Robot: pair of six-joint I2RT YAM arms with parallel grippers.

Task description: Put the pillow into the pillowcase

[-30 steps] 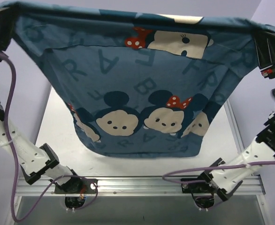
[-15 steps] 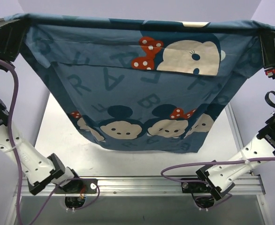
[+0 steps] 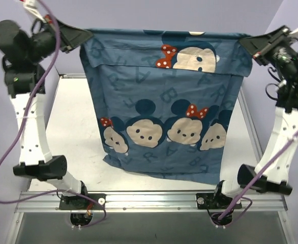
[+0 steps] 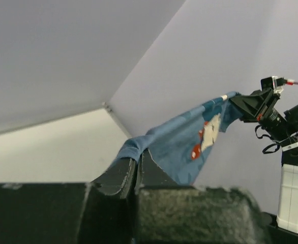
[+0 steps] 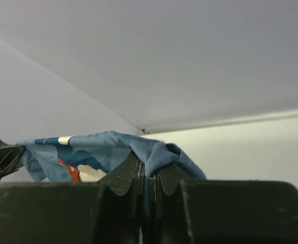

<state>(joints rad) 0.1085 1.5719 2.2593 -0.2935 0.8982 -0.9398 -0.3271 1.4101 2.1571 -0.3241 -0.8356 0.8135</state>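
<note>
Hanging like a curtain above the white table [image 3: 70, 127], the large blue fabric pillowcase printed with darker letters and cartoon mouse faces [image 3: 164, 117] is stretched between two raised claws. The left gripper [image 3: 82, 36] is clamped fast on the cloth's upper left corner; the left wrist view shows its black fingers pressed together with a fold of blue fabric pinched between them. The right gripper [image 3: 244, 43] is closed just as tightly on the upper right corner, and in the right wrist view a bunched knot of cloth spills over its fingertips. The top hem runs nearly taut from one claw to the other. The rest of the sack drops below both, its bottom edge slanting lower on the right. Whether that edge touches the table cannot be told.
</note>
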